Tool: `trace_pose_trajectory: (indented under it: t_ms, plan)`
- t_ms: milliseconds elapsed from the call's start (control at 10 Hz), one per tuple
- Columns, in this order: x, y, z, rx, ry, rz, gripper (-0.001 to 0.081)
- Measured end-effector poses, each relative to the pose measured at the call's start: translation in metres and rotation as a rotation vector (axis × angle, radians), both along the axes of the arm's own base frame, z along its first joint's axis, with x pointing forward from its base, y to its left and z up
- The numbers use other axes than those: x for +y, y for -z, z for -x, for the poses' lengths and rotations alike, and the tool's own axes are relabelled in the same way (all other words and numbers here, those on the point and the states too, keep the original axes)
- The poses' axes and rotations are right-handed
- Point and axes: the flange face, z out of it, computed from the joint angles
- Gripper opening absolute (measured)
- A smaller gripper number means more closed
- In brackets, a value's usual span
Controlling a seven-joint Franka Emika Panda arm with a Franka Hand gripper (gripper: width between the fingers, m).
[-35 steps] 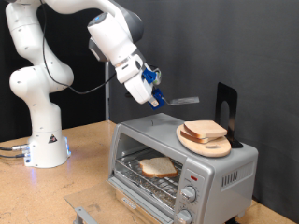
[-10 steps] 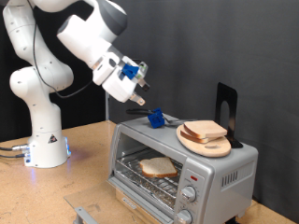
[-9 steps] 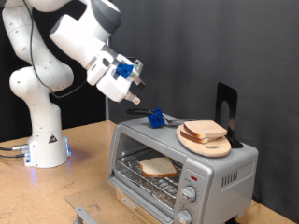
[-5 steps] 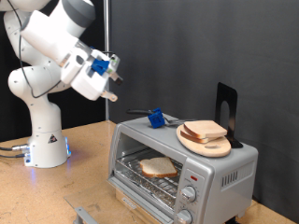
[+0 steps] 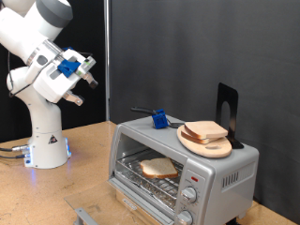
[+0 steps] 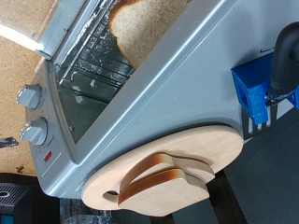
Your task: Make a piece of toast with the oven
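The gripper [image 5: 86, 81] is hanging high at the exterior view's left, in front of the arm's white base column. Its fingers [image 5: 91, 82] are showing as short dark tips with nothing between them. They are standing wide apart in the exterior view, but the wrist view is not showing them at all.

Well away from the fingers, toward the exterior view's right and lower down, the oven [image 5: 216, 174] is sitting on the table [image 5: 84, 173]. Its door is lying dropped open at the front, so the wire rack is exposed. The piece of toast [image 5: 158, 168] is lying flat on that rack, inside the chamber. The wrist view is catching the same slice [image 6: 140, 26] over the rack bars, with the two knobs [image 6: 30, 114] beside the opening.

On the oven's roof, at the end nearer the fingers, a dark-handled tool in a blue holder [image 5: 158, 119] is resting. It is probably parked there to be within easy reach. Farther from the fingers, a round wooden plate [image 5: 210, 142] is also sitting on the roof, carrying more bread slices [image 5: 204, 130] stacked on it — likely the supply the loaded slice came from. A black stand [image 5: 227, 106] is rising behind the plate.
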Motion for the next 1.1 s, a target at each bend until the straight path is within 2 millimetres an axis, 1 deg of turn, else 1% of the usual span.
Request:
trace_pose_trajectory:
  t_ms: [100, 200, 300, 500, 600, 700, 800, 900, 1100]
  plan:
    - [0.004, 0.003, 0.002, 0.070, -0.001, -0.039, 0.0801]
    - [0.006, 0.008, 0.005, 0.187, 0.016, -0.092, 0.0801]
    - [0.003, 0.014, 0.008, 0.302, 0.049, -0.150, 0.0801]
    - [-0.016, 0.030, 0.014, 0.519, 0.127, -0.271, 0.0801]
    - [-0.025, 0.034, 0.012, 0.605, 0.157, -0.314, 0.0801]
    - [-0.025, 0.034, 0.011, 0.572, 0.141, -0.295, 0.0801]
    - [-0.024, 0.034, 0.013, 0.579, 0.126, -0.309, 0.0801]
    - [-0.028, 0.034, 0.015, 0.590, 0.146, -0.342, 0.0801]
    - [-0.051, 0.035, 0.019, 0.575, 0.236, -0.401, 0.0801]
